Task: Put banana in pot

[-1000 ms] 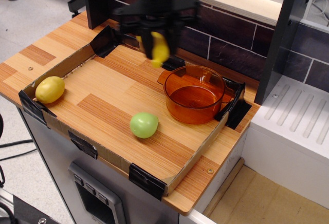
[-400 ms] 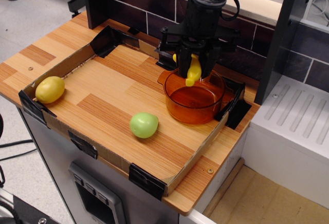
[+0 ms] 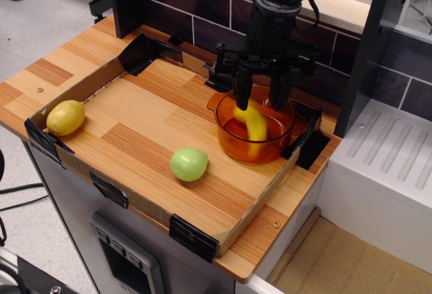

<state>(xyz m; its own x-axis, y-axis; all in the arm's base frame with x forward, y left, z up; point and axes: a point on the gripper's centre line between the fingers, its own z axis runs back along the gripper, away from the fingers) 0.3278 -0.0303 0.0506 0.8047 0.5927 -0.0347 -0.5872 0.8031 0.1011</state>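
The yellow banana [image 3: 254, 125] is inside the transparent orange pot [image 3: 233, 145], below the gripper and free of its fingers. The pot stands at the right end of the cardboard-edged wooden tray [image 3: 135, 132]. My black gripper [image 3: 262, 97] hangs straight above the pot with its two fingers spread apart, open and empty. The fingertips reach just inside the pot's rim.
A round yellow lemon-like fruit [image 3: 65, 117] lies at the tray's left corner. A green round fruit [image 3: 188, 164] lies near the tray's front middle. A dark brick wall [image 3: 202, 4] runs behind, and a black post [image 3: 368, 51] and a white rack [image 3: 391, 152] stand to the right.
The gripper carried the banana from the back of the tray to over the pot, then opened. The banana left the fingers and dropped into the pot.
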